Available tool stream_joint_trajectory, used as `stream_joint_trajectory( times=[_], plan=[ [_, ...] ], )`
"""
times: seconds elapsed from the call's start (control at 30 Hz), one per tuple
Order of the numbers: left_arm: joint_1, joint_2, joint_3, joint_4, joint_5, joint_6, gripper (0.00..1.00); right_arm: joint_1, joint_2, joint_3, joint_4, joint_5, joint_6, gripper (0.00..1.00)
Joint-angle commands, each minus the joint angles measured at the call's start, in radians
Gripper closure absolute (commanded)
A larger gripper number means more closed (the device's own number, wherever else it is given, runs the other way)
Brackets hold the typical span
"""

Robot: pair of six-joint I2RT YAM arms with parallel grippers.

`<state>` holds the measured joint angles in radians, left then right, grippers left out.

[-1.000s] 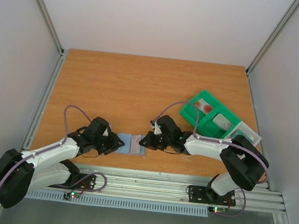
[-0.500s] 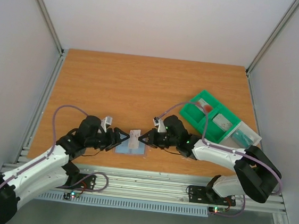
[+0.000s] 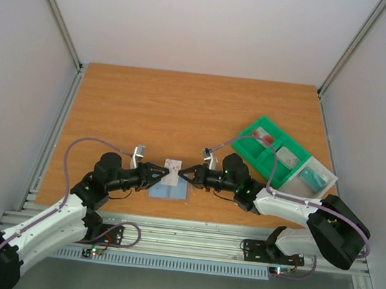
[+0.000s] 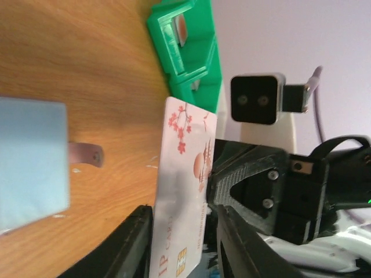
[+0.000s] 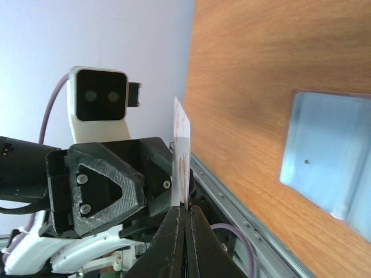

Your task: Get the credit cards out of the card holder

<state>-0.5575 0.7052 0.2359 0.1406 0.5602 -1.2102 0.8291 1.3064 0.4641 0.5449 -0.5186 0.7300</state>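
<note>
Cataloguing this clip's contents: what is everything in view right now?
White rectangular card with red blossom print: one, white and red, upright, raised between both end effectors.
Flat blue-grey card holder: one, blue-grey, on the table below it.
Green compartmented plastic tray: one, green, far right, cards inside.
Wooden table: one, brown, underneath everything.
Left end effector: one, black, fingers flanking the card.
Right end effector: one, black, shut on the card's edge.

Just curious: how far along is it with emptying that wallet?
Done: cards lie in the green tray. In hand: the right gripper pinches a white card, free of the card holder, with the left gripper straddling it. Left: setting it down; whether more remain inside is unclear.
</note>
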Motion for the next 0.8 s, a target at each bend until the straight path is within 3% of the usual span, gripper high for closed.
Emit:
stream_joint_trajectory(
  times=[0.0,0.17,0.33,0.43,0.57,0.7,0.77],
  plan=[
    [-0.002,-0.024,-0.009,0.122,0.018,-0.023,0.75,-0.005,-0.008,-0.011,0.109,-0.008,0.038,0.99],
    [-0.002,-0.021,-0.009,0.098,0.018,-0.022,0.99,-0.005,-0.006,-0.014,0.104,-0.012,0.041,0.99],
    [-0.002,-0.024,-0.007,0.101,0.029,-0.013,1.0,-0.006,-0.024,-0.011,0.062,-0.014,0.004,0.98],
    [-0.003,-0.032,0.013,0.047,0.036,0.01,1.0,-0.01,-0.057,-0.006,0.007,-0.023,-0.042,0.89],
    [-0.002,-0.045,0.108,-0.161,0.063,0.138,1.0,-0.053,-0.127,-0.007,-0.083,-0.064,-0.097,0.77],
    [-0.002,-0.03,0.204,-0.309,0.123,0.262,1.0,-0.093,-0.232,0.063,-0.327,-0.106,-0.249,0.72],
    [-0.002,-0.001,0.234,-0.331,0.186,0.307,1.0,-0.098,-0.266,0.148,-0.543,-0.119,-0.392,0.7]
  ],
)
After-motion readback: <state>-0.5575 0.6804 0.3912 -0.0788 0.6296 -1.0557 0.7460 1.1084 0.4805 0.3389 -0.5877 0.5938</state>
